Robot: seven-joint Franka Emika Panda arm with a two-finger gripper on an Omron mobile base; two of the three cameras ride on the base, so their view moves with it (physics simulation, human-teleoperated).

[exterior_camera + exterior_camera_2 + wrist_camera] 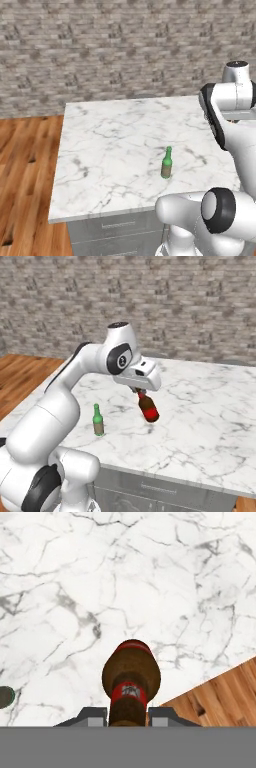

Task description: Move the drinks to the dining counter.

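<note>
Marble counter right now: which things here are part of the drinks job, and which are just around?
Job:
- green bottle, standing on the counter
- brown beer bottle, tilted, neck clamped in the gripper
- marble counter

Just around:
- brick wall
- wooden floor
- grey drawers
</note>
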